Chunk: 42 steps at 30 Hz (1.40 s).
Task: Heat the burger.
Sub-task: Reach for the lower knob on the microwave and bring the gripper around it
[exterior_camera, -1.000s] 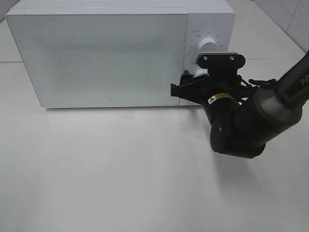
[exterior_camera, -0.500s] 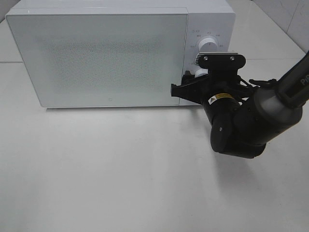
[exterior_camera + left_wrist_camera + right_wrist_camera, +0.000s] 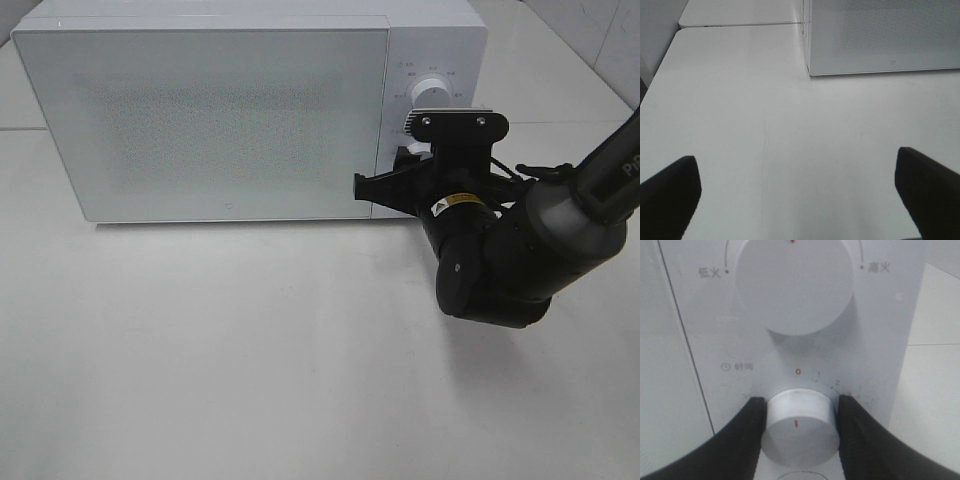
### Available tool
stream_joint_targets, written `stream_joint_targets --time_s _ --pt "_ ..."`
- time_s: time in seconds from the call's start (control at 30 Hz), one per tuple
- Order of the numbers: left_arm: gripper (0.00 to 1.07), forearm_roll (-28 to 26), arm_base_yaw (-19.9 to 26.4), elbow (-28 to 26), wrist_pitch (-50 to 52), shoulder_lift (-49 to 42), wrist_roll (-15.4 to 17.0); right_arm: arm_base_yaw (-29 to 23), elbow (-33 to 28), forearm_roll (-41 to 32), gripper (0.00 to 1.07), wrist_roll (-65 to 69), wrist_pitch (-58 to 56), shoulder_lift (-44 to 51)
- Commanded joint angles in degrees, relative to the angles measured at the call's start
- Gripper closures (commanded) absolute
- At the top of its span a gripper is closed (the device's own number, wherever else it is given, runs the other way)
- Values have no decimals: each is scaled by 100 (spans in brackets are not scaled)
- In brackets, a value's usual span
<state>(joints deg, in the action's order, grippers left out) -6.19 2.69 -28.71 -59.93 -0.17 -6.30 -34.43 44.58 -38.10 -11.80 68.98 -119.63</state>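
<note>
The white worktop [image 3: 250, 350] spreads under both arms. The white microwave [image 3: 220, 120] stands on it, right in front of the right end effector [image 3: 801, 401] and well ahead of the left end effector [image 3: 795, 157]. Its frosted door [image 3: 210, 110] is closed, to the left of the right end effector. That end effector is up against the control panel [image 3: 880, 330], its two black fingers [image 3: 747, 440] closed on either side of the lower dial [image 3: 797, 432] and touching it. The larger upper dial [image 3: 795, 285] sits just beyond the grip, untouched. The left end effector hangs over bare worktop, spread wide and holding nothing. The burger shows in no view; it may be behind the door, but the frosting hides whatever is inside
</note>
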Motion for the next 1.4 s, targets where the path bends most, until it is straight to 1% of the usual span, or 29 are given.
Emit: stream_joint_targets --time_s 0.03,0.47,0.67,0.93,1.0,1.03,1.07,1.13,1.17,1.23,1.27,1.33,1.37,1.4 --pt "6 -6 34 11 52 -132 23 63 80 183 101 17 561 6" --pt "6 -6 34 11 52 -132 23 63 80 183 100 23 607 6" --pt "6 -6 34 11 52 -132 23 63 80 183 102 149 613 6" --pt "6 -6 34 11 52 -132 23 63 80 241 102 1180 613 6" --pt "6 -6 34 11 52 -132 23 63 80 338 102 1627 613 6" --pt "6 -6 34 11 52 -132 23 63 80 338 102 1627 613 6" --pt "6 -6 34 11 52 -132 23 63 80 361 102 1977 613 6" --pt "6 -6 34 11 52 -132 23 63 80 384 102 2189 607 6" --pt "6 -6 34 11 52 -132 23 63 80 481 102 2555 607 6" --pt "6 -6 34 11 52 -132 23 63 80 510 102 2773 613 6" --pt "6 -6 34 11 52 -132 23 63 80 556 102 3203 636 6" --pt "6 -6 34 11 52 -132 23 63 80 590 102 3409 636 6" --pt "6 -6 34 11 52 -132 23 63 80 665 102 3804 676 6" --pt "6 -6 34 11 52 -132 23 63 80 665 102 3804 676 6"
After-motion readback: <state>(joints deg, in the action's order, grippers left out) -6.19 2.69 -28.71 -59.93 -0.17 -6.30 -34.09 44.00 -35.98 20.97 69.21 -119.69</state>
